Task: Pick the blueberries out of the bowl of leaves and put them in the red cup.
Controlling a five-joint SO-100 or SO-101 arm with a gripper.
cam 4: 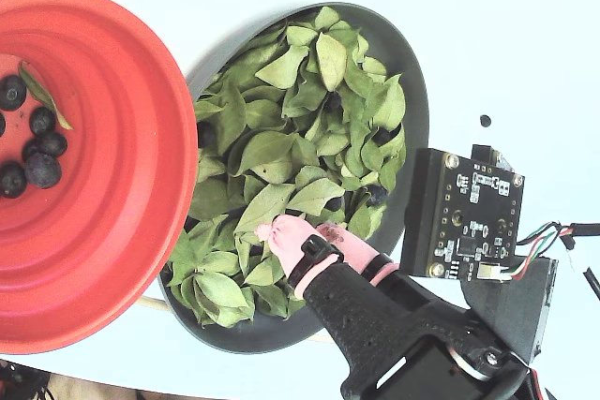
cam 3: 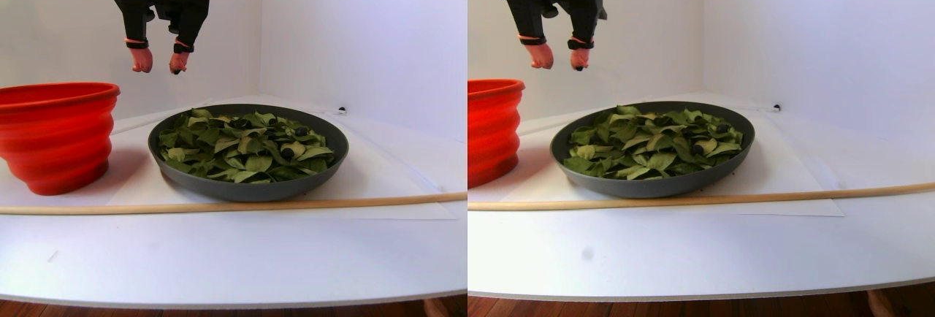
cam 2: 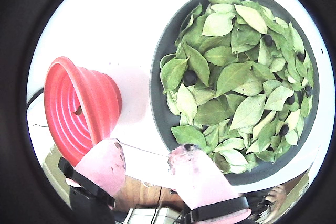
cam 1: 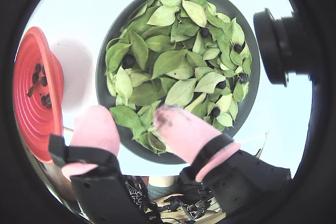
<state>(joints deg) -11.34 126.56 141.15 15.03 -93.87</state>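
High above the wide dark grey bowl (cam 3: 248,185) of green leaves (cam 1: 168,61) and blueberries (cam 1: 128,61), beside the ribbed red cup (cam 3: 58,138), our pink-tipped gripper (cam 3: 160,62) hangs slightly parted, empty.

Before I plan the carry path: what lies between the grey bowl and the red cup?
Nothing: in the stereo pair view, only a bare strip of white table separates the bowl from the red cup.

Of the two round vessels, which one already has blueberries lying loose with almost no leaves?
The red cup: several blueberries sit on its ringed floor beside one leaf, whereas the grey bowl is heaped with leaves.
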